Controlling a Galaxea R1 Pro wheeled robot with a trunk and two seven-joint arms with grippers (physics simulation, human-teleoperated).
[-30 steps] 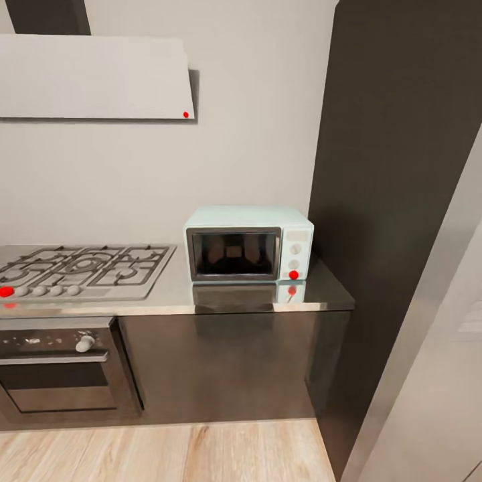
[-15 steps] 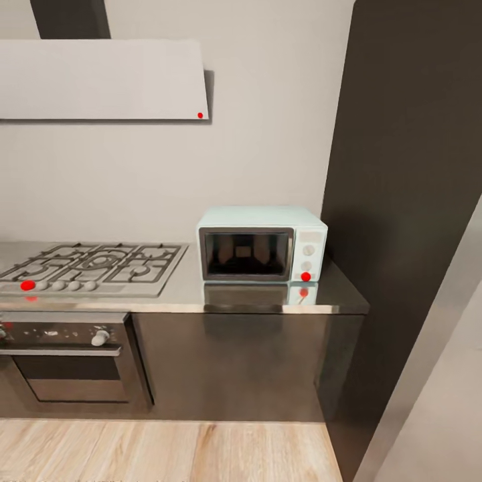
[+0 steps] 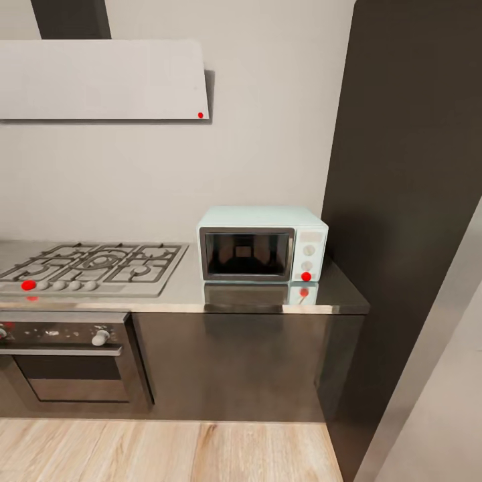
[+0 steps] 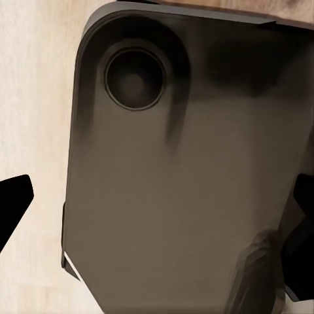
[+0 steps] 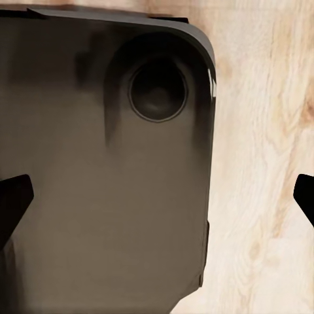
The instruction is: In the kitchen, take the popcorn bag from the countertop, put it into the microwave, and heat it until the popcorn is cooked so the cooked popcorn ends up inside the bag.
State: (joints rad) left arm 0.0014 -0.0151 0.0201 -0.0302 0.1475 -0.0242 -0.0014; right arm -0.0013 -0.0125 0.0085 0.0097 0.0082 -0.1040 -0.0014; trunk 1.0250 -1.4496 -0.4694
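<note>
Head view: the microwave (image 3: 262,244) sits on the worktop (image 3: 181,294) at its right end, just beside the tall dark cabinet (image 3: 402,201), door shut, dark glass facing the robot. A red dot marks the lower control on its white panel (image 3: 308,254). To its left lies the gas hob (image 3: 94,268); below that, the built-in oven (image 3: 67,361). A pale extractor hood (image 3: 100,80) hangs on the wall above the hob.

The popcorn bag cannot be located from these views — the visible stretch of worktop carries the hob and the microwave, nothing bag-like.

Left wrist view: the left gripper (image 4: 157,203) points down at the robot's own dark base (image 4: 170,183) over the wood floor (image 4: 33,98); black tips show at opposite edges, so the jaws stand wide, holding nothing. Right wrist view: the right gripper (image 5: 157,196) likewise — jaws wide, empty.

Judgement: search or approach stage; nothing grasped, microwave unopened.

Risks from here:
- Bag lies outside the head camera's field; advancing on the microwave first wastes travel.
- The microwave is tight against the cabinet, so an arm reaching for the door could strike that side.
- Driving too close would put the base against the cabinet fronts.
</note>
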